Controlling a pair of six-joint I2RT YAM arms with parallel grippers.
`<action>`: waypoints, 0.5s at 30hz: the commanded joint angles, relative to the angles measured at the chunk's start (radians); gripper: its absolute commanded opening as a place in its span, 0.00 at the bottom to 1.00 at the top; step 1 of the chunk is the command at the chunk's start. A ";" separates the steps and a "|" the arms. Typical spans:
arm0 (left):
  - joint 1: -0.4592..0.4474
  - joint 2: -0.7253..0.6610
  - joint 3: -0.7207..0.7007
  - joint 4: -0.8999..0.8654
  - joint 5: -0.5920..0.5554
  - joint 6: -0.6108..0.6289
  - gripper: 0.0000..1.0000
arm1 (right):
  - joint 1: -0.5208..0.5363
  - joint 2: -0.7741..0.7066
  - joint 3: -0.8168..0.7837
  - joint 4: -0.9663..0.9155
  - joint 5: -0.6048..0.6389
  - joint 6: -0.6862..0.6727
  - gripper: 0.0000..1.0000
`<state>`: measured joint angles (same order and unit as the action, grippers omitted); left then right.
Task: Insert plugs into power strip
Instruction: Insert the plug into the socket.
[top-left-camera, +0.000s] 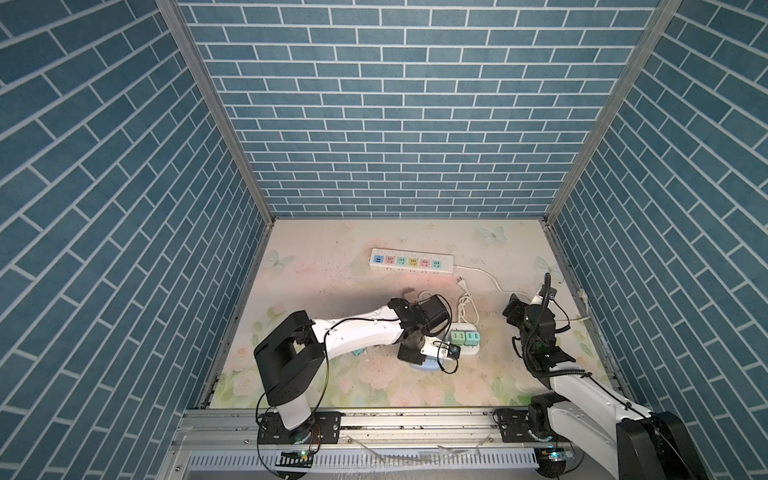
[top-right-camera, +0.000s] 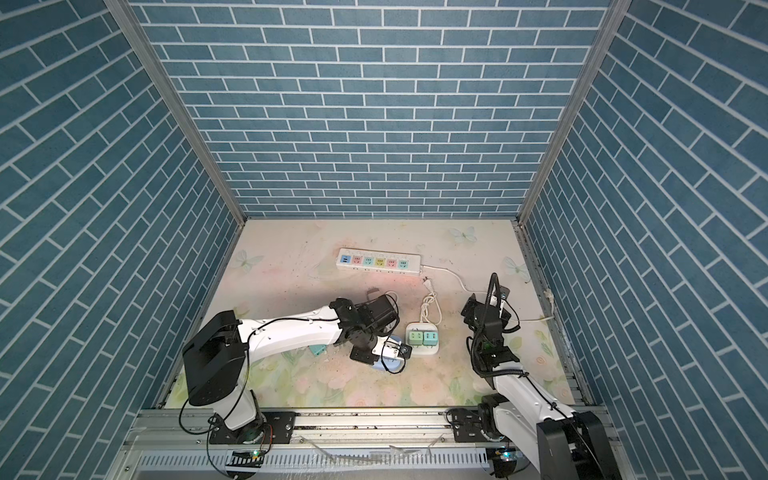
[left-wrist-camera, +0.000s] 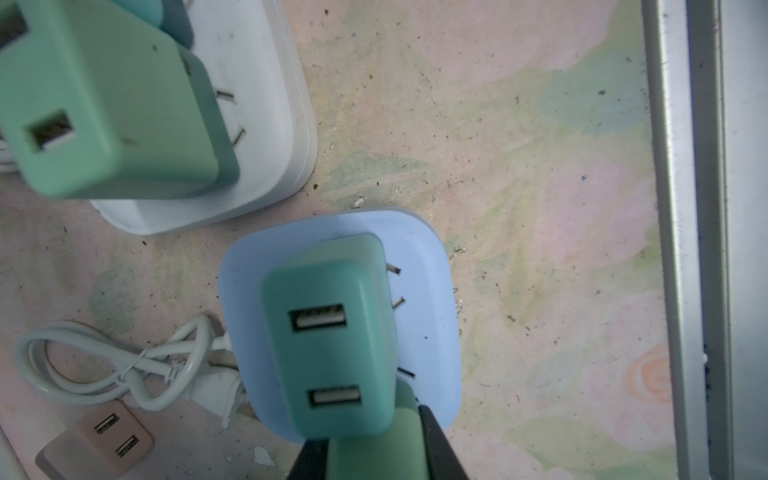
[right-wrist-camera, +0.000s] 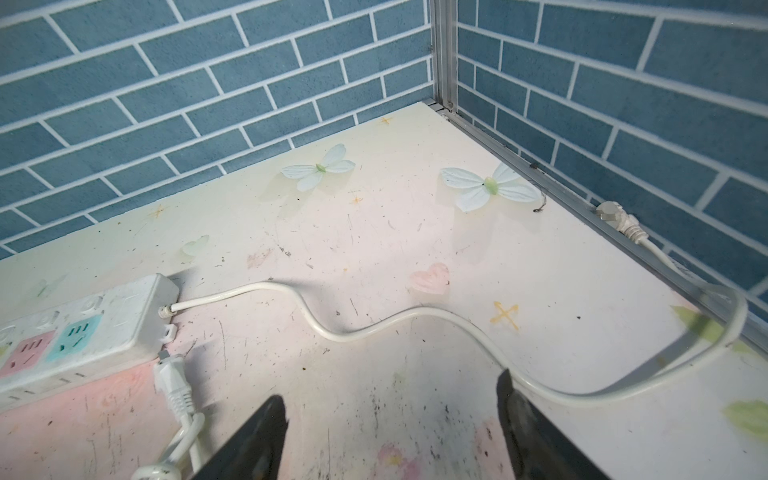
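Note:
The long white power strip (top-left-camera: 411, 262) (top-right-camera: 379, 262) (right-wrist-camera: 83, 332) with coloured sockets lies at the back of the table, all its sockets bare. My left gripper (left-wrist-camera: 374, 440) (top-left-camera: 451, 353) is shut on a green plug (left-wrist-camera: 376, 453) over a small blue socket block (left-wrist-camera: 432, 291) (top-left-camera: 428, 366). A teal plug (left-wrist-camera: 328, 332) stands on that block. Two more plugs (top-left-camera: 464, 336) (top-right-camera: 423, 336) stand on a small white socket block (left-wrist-camera: 266, 83). A pinkish plug (left-wrist-camera: 95, 444) lies loose. My right gripper (right-wrist-camera: 390, 395) (top-left-camera: 514, 308) hangs open and holds nothing, at the right side.
A coiled white cord (top-left-camera: 467, 307) (left-wrist-camera: 124, 365) lies between the socket blocks and the strip. The strip's own cord (right-wrist-camera: 374, 328) snakes right to a white plug (right-wrist-camera: 619, 218) by the side wall rail. Another teal plug (top-left-camera: 357, 352) lies under my left arm.

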<state>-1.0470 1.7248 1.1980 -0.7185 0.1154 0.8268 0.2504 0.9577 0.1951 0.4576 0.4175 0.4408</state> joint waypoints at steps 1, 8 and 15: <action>0.006 0.033 0.035 -0.052 0.004 -0.009 0.00 | -0.002 0.006 0.012 0.019 -0.004 0.021 0.81; 0.028 0.077 0.057 -0.079 0.031 -0.038 0.00 | -0.002 0.006 0.012 0.019 -0.007 0.021 0.81; 0.042 0.123 0.082 -0.091 0.068 -0.063 0.00 | -0.002 0.007 0.012 0.018 -0.008 0.021 0.81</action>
<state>-1.0145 1.7954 1.2793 -0.7971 0.1677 0.7753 0.2504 0.9577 0.1951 0.4576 0.4133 0.4408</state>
